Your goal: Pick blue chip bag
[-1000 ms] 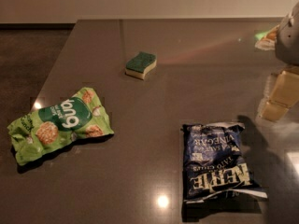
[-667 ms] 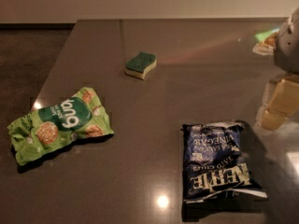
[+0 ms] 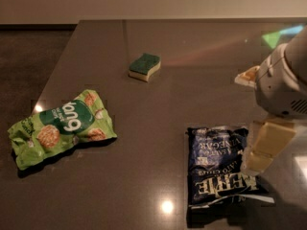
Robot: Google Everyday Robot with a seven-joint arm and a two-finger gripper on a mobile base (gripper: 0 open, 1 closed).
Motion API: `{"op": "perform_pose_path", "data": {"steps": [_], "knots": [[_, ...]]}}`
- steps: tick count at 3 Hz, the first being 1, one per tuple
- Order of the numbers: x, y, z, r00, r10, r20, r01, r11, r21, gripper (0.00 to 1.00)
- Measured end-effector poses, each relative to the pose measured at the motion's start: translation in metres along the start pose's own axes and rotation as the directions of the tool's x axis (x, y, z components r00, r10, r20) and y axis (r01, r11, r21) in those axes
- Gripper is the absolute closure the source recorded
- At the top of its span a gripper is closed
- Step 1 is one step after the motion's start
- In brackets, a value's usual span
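While the gripper point(image 3: 258, 157) hangs at the right edge of the view, over the right side of the blue chip bag point(image 3: 216, 169), this reads as the approach step, with nothing grasped yet as far as I can judge. The gripper is open, and it doesn't touch the bag, just sits above it. Bag lies flat on the dark table point(image 3: 144, 186), front right, white lettering facing up. It is well apart from the green snack bag point(image 3: 62, 126) on the left and the sponge point(image 3: 144, 66) further back. Next move, my read: line up on the bag, drop until contact, close on a raised fold or crinkle. Flat glossy foil gives little to pinch, so a grab at the edge or a crease looks a better bet than pressing on the middle. Then lift straight up and check the bag comes along.
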State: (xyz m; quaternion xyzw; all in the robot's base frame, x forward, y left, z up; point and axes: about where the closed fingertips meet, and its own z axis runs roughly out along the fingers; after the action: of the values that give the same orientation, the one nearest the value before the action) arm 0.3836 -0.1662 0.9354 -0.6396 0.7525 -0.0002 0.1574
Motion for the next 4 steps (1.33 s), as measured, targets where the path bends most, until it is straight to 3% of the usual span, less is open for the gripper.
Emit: {"op": "perform_pose_path", "data": {"steps": [1,4], "knots": [[-0.006,0.020,0.025,1.000,-0.024,0.005,0.024,0.9988,-0.042,0.00],[0.023,0.027,0.067,0.999,-0.011,-0.053,0.005,0.9935,-0.114,0.00]]}}
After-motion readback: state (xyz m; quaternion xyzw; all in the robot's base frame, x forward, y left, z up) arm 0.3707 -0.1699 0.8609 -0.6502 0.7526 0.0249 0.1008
